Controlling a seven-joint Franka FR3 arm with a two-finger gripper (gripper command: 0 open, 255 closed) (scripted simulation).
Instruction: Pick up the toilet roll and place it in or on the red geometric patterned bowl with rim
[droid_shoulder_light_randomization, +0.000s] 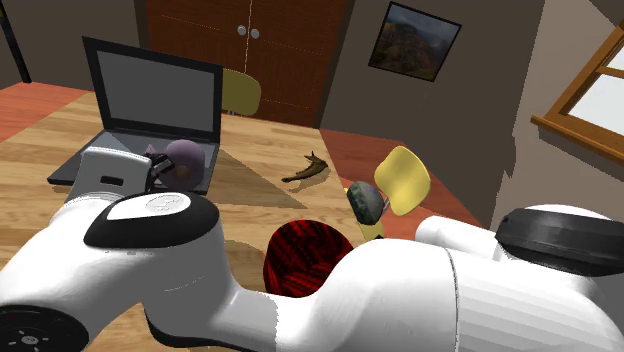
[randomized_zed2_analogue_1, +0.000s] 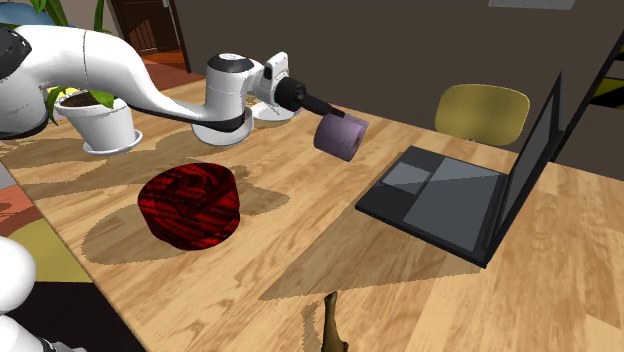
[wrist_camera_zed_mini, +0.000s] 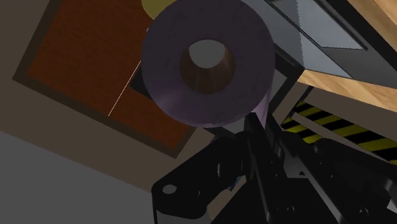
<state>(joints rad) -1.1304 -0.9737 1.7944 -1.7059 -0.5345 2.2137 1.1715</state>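
**A:** The toilet roll (randomized_zed2_analogue_1: 341, 136) is up off the table (randomized_zed2_analogue_1: 300, 255)! It's purple-grey and hangs clear in the air, with its shadow on the wood beneath.

**B:** And the hand (randomized_zed2_analogue_1: 322, 110) is pinching it, black fingers clamped on the roll at the end of the white arm (randomized_zed2_analogue_1: 120, 70). In the wrist view the roll's hollow middle faces straight back at the camera, so it's being carried on its side.

**A:** Why that high, do you reckon?

**B:** Clearance, I'd say. The open laptop (randomized_zed2_analogue_1: 440, 195) sits on the table just to the second exterior view's right of the roll. The height keeps the roll clear of it and of any rim it has to cross.

**A:** And the target?

**B:** The red bowl (randomized_zed2_analogue_1: 192, 205) is on the table toward that view's left and nearer the camera, well apart from the roll. Nothing stands between them, only bare wood.

**A:** So the pick-up is done and the carry is on?

**B:** That's my read. The next move calls for a swing left and nearer until the roll hangs over the bowl, then a descent before the fingers let go.

**A:** Any risk?

**B:** It's a round thing. Released too high or off-centre, it could bounce off the rim and roll away across the table.
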